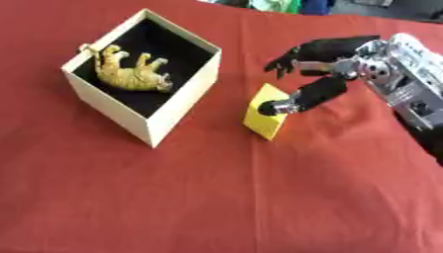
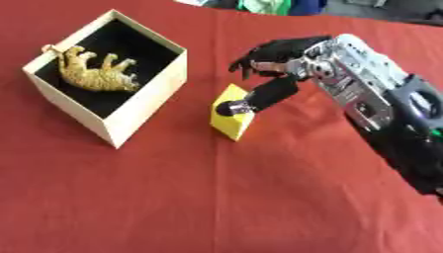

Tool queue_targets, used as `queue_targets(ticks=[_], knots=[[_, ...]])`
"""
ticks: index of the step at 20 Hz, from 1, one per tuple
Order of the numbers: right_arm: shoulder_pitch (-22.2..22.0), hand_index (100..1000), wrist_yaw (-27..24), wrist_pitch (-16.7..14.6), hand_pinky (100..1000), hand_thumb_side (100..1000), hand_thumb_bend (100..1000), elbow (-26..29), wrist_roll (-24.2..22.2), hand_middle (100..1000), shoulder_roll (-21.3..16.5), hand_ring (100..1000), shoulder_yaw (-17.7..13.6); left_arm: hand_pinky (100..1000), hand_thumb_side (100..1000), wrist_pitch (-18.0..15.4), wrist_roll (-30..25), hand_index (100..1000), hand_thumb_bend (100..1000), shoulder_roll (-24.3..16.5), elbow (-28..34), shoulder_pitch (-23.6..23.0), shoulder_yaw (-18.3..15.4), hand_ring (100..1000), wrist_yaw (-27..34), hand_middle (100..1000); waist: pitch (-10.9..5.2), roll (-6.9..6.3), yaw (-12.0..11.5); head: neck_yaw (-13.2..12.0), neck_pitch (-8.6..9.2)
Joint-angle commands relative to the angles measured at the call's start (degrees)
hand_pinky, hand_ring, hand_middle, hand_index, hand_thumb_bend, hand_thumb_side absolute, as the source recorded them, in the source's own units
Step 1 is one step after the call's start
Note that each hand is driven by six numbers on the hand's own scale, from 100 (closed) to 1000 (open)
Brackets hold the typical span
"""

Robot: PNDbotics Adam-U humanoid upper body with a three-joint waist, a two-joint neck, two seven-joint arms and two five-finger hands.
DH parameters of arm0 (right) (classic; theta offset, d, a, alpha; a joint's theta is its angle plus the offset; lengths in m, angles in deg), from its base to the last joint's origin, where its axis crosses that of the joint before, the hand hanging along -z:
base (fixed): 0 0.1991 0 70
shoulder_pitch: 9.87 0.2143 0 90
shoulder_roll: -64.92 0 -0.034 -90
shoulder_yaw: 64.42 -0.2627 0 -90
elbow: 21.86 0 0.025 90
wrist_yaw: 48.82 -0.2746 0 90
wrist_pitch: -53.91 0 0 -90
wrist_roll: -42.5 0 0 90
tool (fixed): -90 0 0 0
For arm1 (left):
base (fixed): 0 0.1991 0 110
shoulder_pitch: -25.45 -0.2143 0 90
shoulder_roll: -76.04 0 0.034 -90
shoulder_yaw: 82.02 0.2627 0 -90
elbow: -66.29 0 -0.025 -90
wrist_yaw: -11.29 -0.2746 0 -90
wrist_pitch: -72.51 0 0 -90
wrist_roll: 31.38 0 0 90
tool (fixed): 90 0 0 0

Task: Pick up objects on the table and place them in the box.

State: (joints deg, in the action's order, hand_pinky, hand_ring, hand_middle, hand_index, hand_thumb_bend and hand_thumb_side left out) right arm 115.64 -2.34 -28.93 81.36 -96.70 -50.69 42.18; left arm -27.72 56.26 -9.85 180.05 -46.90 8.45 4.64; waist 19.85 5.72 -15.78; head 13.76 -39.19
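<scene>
Right hand (image 1: 322, 62) is spread with the thumb still hovering above the yellow block (image 1: 265, 118) beside the box (image 1: 169, 121).

Your right robot hand (image 1: 322, 62) reaches in from the right, its thumb tip hovering over the yellow block (image 1: 264, 117), fingers half-curled above. The cream box (image 1: 177, 106) stands left on the red table (image 1: 216, 197), a toy tiger (image 1: 131, 71) lying inside.

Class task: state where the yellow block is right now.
The yellow block sits on the red tablecloth, just right of the box, near the centre of the left eye view, with the right robot hand hovering over it.
</scene>
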Motion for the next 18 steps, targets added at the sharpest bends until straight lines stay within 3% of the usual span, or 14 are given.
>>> queue_targets(ticks=[1, 7, 18], knots=[[0.0, 1000, 3.6, 1.0, 839, 1000, 510, 0.6, 1.6, 807, 0.0, 888, -1.0, 648, 841, -0.1, -0.3, 812, 100, -0.9, 0.8, 0.4, -0.2, 871, -0.3, 858, -1.27, -0.29, 0.1, 0.0, 0.5], [-1.4, 1000, 7.7, 2.1, 839, 1000, 491, 0.2, 3.3, 813, 2.0, 890, -1.1, 648, 841, 0.0, -0.5, 812, 100, -0.8, 0.8, 0.4, -0.2, 871, -0.3, 858, -1.17, -0.28, 0.0, 0.0, 0.58], [-3.3, 1000, 8.6, 2.4, 814, 1000, 478, -0.2, 3.9, 789, 4.4, 854, -0.9, 648, 842, 0.1, -1.1, 812, 100, -0.7, 0.8, 0.5, -0.1, 872, -0.4, 860, -1.06, -0.27, -0.1, 0.1, 0.58]])
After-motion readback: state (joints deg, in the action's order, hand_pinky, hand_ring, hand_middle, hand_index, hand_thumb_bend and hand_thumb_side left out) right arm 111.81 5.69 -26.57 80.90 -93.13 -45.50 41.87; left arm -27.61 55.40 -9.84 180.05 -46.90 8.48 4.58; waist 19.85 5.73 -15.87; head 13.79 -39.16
